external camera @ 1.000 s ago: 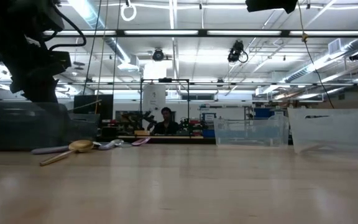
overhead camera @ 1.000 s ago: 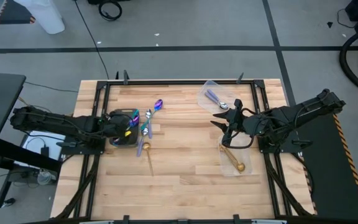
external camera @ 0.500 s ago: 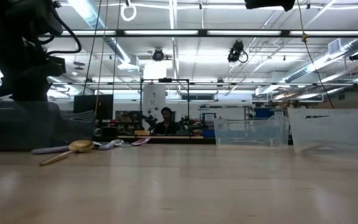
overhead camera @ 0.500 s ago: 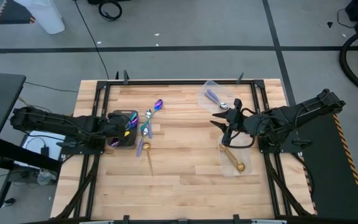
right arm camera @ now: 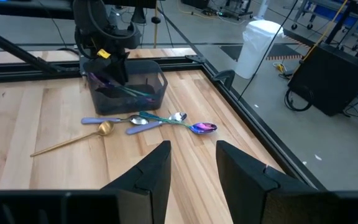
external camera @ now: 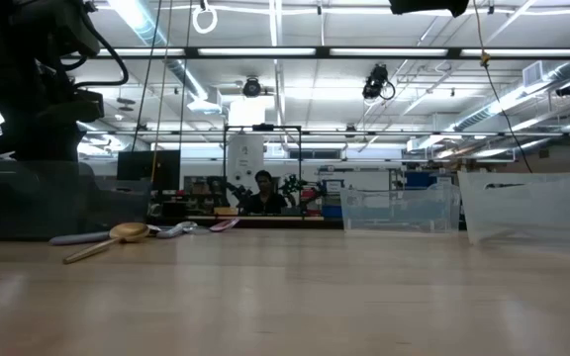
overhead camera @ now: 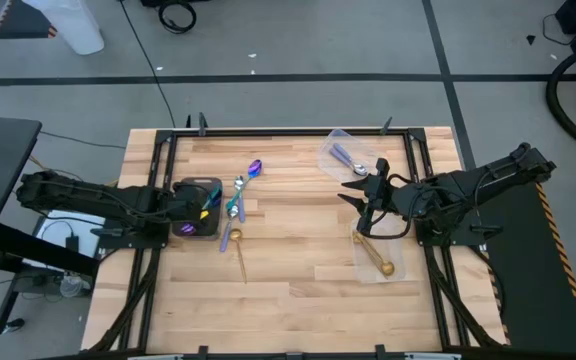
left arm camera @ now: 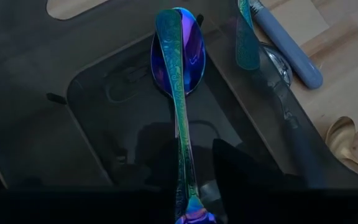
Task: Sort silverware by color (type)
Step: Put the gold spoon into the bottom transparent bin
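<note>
Left wrist view: the iridescent purple-blue spoon (left arm camera: 178,68) lies in the dark tray (left arm camera: 104,118), bowl at 12 o'clock, embossed teal handle toward the left gripper (overhead camera: 183,208), fingers slightly parted around it. Right gripper (right arm camera: 191,163) hovers half-spread, empty.

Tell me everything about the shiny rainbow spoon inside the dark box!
The iridescent purple-blue metal spoon gleams violet in its oval bowl, and its slim patterned handle shades to teal-green. It lies inside the dark see-through plastic container at the table's left side, bowl facing up, handle running back toward the left pincer. Whether the pincer touches it can't be seen.
</note>
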Available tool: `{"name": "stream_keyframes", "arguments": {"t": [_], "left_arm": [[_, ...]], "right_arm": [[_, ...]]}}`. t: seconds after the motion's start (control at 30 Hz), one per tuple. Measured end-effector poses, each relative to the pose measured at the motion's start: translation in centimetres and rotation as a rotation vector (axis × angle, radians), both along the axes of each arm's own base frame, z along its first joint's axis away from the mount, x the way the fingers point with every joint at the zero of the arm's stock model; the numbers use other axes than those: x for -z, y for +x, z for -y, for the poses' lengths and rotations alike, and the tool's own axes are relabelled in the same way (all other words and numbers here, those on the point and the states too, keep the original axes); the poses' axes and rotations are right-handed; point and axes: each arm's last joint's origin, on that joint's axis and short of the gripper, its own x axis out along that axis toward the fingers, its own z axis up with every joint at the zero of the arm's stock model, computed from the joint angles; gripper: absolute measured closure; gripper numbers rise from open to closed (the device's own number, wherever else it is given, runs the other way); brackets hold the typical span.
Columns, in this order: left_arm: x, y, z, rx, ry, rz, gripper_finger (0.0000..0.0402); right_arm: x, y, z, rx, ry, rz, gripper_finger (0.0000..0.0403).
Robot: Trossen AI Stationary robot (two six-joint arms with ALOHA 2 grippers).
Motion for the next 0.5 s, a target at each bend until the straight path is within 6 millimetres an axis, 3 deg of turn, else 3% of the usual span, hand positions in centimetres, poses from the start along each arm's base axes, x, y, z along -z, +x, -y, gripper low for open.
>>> {"name": "stream_keyframes", "arguments": {"t": [0.27,0.5], "left_arm": [[0.02,0.0,0.04,0.01,-0.012,-0.003,0.024],[-0.09,0.11,0.06,0.018,-0.013,0.004,0.0233]], "right_arm": [[-0.02,0.01,0.0,0.0,0.003,0.003,0.0266],[-0.02,0.03,0.01,0.001,0.003,0.004,0.0266]]}}
